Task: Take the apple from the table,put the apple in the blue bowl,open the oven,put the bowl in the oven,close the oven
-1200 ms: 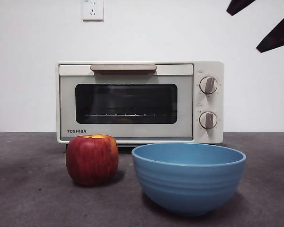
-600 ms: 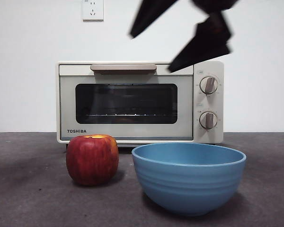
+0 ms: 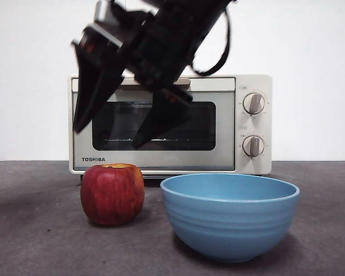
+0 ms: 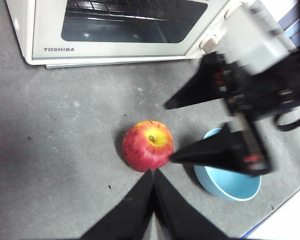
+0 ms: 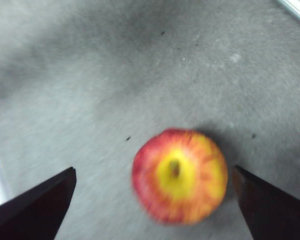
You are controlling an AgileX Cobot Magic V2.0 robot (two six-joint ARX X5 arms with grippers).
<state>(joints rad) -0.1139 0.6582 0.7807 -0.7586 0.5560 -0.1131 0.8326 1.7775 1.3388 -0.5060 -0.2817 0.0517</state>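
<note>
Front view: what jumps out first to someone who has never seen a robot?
The big dark right gripper, jaws spread wide, hanging above the red apple on the grey table. Beside the apple stands a wide blue bowl, and behind both a cream oven with its door shut.

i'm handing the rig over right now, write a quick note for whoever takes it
Right tool: open, in the air above the apple, jaws spread wider than it, not touching.
Left tool: shut, holding nothing, up over the table near the apple.
The apple sits on the table, left of the blue bowl in the front view, apart from it. The bowl is empty.
The oven stands behind both, door closed.
Done: nothing yet.
Left: grasp the apple, put it in the bowl, open the oven, put the bowl in, close the door.
</note>
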